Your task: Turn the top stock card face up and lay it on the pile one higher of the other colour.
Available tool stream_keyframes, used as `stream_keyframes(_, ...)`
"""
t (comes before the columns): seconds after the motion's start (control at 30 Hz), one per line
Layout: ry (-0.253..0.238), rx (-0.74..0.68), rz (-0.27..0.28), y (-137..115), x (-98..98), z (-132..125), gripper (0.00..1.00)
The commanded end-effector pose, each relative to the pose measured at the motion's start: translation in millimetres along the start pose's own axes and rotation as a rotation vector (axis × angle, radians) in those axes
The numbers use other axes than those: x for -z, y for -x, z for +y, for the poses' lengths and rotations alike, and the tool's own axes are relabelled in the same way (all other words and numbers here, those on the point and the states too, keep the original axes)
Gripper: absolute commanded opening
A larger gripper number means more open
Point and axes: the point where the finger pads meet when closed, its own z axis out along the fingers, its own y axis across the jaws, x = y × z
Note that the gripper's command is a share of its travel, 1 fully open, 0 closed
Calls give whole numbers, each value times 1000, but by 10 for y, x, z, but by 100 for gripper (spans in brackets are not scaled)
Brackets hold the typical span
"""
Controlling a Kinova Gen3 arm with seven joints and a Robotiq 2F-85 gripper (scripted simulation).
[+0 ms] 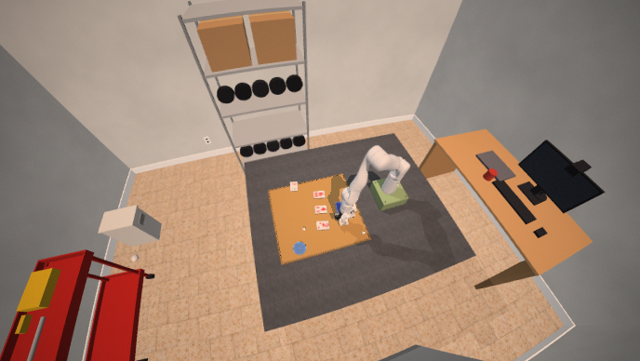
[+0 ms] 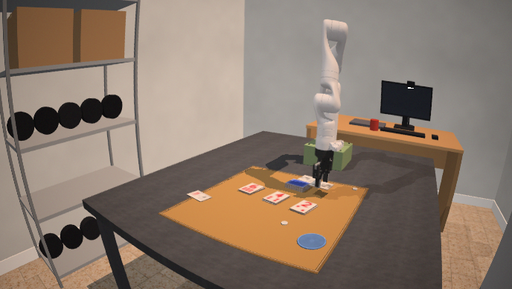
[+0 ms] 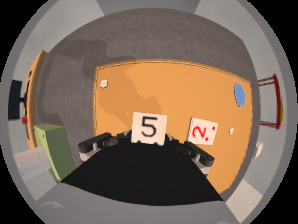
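My gripper [image 2: 322,182] [image 3: 148,136] is shut on a white card with a black 5 [image 2: 327,185] [image 3: 149,128], face up and roughly level. It holds the card a little above the mat, beside the blue-backed stock [image 2: 298,183] [image 1: 338,206]. Three face-up piles lie in a row: a red 6 [image 2: 251,188] [image 1: 319,194], a red 4 [image 2: 276,197] [image 1: 321,209] and a red 2 [image 2: 304,206] [image 1: 323,225] [image 3: 202,132]. The arm partly hides the stock in the top view.
Another face-up card [image 2: 306,179] lies behind the stock, partly hidden. A separate card [image 2: 199,195] [image 1: 294,186] lies at the mat's left edge. A blue disc [image 2: 312,241] and small white discs [image 2: 284,223] [image 2: 354,188] rest on the orange mat [image 2: 231,223].
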Motion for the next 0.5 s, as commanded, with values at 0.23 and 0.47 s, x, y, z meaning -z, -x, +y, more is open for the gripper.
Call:
stream_keyframes(0.23,2,10,1,15,7,15,72)
stream_keyframes(0.47,2,28,1,45,8,30,72)
